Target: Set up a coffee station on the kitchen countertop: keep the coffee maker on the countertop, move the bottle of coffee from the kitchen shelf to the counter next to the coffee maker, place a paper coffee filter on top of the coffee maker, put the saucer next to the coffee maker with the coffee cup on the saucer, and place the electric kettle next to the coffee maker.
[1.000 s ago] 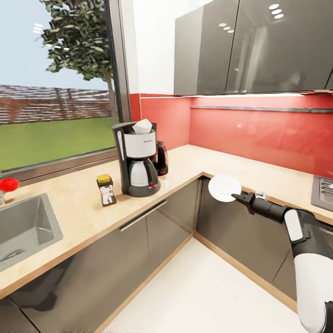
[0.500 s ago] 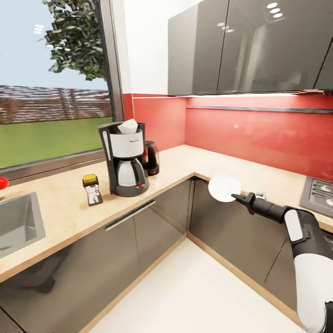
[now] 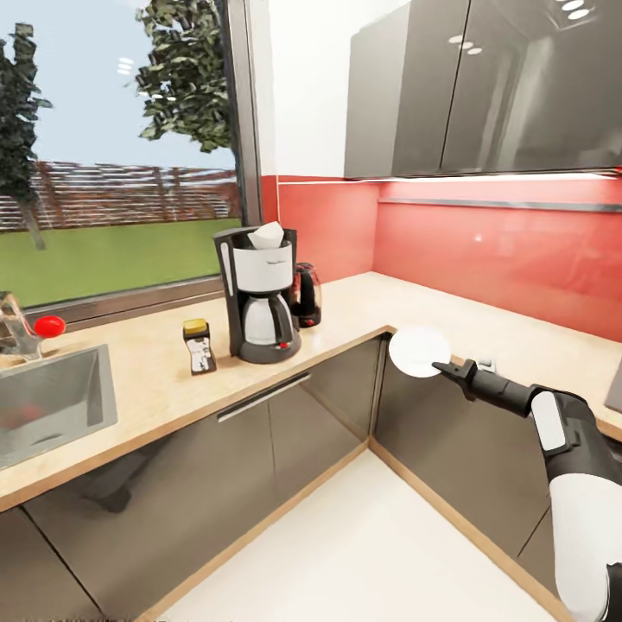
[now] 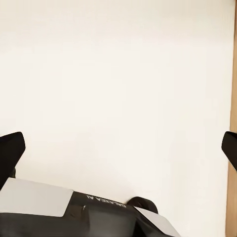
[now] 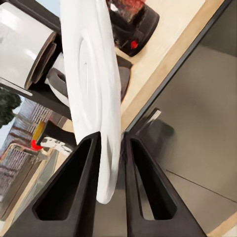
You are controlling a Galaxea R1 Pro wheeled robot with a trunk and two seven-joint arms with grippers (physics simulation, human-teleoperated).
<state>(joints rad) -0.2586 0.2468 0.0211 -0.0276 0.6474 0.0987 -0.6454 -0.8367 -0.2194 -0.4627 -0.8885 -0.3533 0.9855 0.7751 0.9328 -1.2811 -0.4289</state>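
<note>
Two claws: right claw (image 5: 109, 163) clamped on edge of the saucer (image 3: 418, 352), ringed white disc held out over the floor (image 3: 363, 536), off the bench (image 3: 164, 389). Left claw (image 4: 118, 148) wide apart, "GALAXEA" on its body. Coffee maker (image 3: 262, 294) w/ paper coffee filter (image 3: 266, 235) on top, label illegible. Bottle of coffee (image 3: 199, 345) beside it, glass electric kettle (image 3: 306, 295) behind. Light-wood bench, grey fronts, glossy red splashback (image 3: 501, 250).

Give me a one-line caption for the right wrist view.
Right gripper jaws clamp the white saucer edge-on, with the coffee maker and electric kettle on the countertop behind.
</note>
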